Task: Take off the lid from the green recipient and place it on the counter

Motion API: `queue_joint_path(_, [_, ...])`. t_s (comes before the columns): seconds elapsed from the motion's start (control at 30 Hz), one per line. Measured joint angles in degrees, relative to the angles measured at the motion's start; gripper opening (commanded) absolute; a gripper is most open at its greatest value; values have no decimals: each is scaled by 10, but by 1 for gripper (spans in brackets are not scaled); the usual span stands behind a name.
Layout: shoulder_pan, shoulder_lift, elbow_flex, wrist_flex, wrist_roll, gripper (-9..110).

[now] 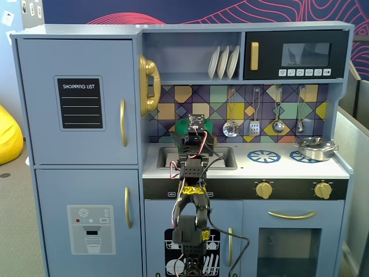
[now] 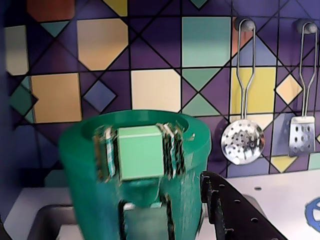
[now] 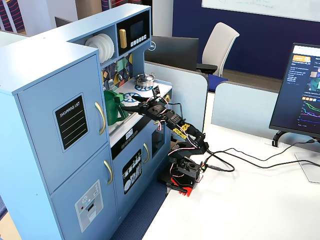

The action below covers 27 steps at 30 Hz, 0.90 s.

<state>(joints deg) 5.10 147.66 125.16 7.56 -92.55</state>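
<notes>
The green recipient (image 2: 90,190) fills the middle of the wrist view, close and blurred, by the sink; its base is hidden. It shows behind the arm in one fixed view and at the gripper's tip in the other. A light-green square block (image 2: 140,152), seemingly the lid's knob, sits at the front of its mouth between ribbed strips; I cannot make out the lid's disc. My gripper (image 2: 102,200) is open: one black jaw stands just right of the pot, and the other barely shows in the bottom left corner. The white counter (image 1: 277,167) (image 2: 270,195) lies to the right.
The inset sink (image 1: 225,157) (image 2: 50,220) lies under the gripper. A steel pot (image 1: 316,148) (image 3: 145,78) stands on the right burner ring. A skimmer (image 2: 242,142) and a spatula (image 2: 301,135) hang on the tiled back wall. A yellow phone (image 1: 149,83) hangs at the left.
</notes>
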Motion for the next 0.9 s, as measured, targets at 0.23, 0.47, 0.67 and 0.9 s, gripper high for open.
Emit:
queue_joint_path(0.23, [1, -78, -27, -54, -6, 47])
queue_joint_path(0.47, [7, -147, -76, -83, -10, 45])
queue_joint_path(0.67, [6, -194, -107, -100, -12, 43])
queue_joint_path(0.9, [6, -222, -116, -118, -20, 42])
